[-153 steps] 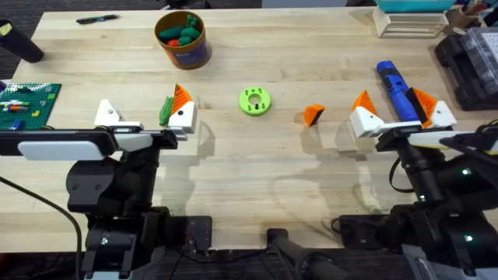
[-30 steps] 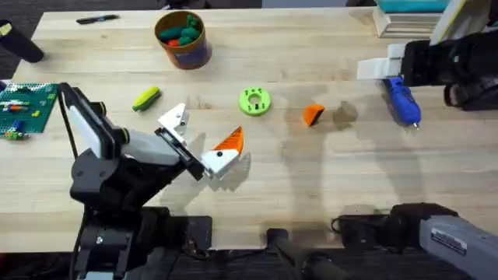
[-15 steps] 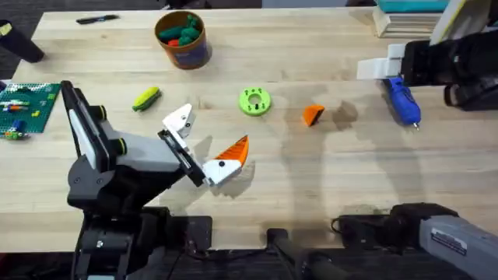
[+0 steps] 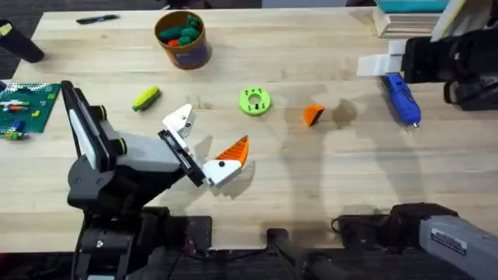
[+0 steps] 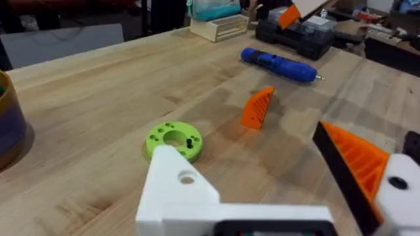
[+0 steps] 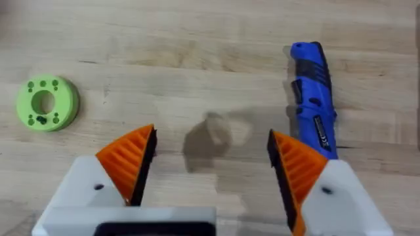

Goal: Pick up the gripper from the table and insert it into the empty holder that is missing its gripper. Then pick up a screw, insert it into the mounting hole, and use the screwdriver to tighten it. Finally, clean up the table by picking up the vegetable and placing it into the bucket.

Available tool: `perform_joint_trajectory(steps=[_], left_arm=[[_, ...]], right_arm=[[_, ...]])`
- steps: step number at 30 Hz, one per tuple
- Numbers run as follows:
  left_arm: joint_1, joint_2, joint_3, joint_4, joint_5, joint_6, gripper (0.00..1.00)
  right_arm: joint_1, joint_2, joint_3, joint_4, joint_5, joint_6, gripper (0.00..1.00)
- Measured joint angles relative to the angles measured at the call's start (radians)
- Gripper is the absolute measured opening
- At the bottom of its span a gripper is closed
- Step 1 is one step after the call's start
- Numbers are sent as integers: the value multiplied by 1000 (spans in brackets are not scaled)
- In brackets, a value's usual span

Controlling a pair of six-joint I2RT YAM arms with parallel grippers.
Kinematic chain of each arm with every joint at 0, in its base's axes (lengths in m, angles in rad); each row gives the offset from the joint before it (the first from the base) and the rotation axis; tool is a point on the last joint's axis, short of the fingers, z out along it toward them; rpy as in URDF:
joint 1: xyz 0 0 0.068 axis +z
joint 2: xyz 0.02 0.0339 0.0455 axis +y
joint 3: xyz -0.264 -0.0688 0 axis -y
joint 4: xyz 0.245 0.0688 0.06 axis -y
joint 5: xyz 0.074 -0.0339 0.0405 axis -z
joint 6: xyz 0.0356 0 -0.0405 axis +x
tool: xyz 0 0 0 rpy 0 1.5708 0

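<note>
While both tools sit open, the orange gripper point(image 4: 313, 115) mid-table looks light, stiff, ribbed; pinch its flat sides.

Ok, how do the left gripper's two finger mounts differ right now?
On the left gripper, one holder is bare white, its mounting hole showing empty in the left wrist view; the other holder carries an orange ribbed pad. Both are white angular mounts, spread apart. The loose gripper lies on the table.

Bare table around gripper point(image 4: 313, 115), green disc point(image 4: 254, 101) near, screwdriver point(image 4: 401, 99) seemingly apart
</note>
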Motion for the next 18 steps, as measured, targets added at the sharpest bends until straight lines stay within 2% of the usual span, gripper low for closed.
perform_joint_trajectory(steps=[3,5,9,14,18], left_arm=[[0,0,0,0,0,0,888],[0,0,0,0,0,0,888],[0,0,0,0,0,0,888],[0,0,0,0,0,0,889],[0,0,0,0,0,0,889]], right_arm=[[0,0,0,-7,-9,0,994],[1,1,0,20,-95,-18,994],[25,20,6,17,-169,-50,994],[128,70,51,-39,-192,-74,994],[245,136,117,-118,-151,-83,994]])
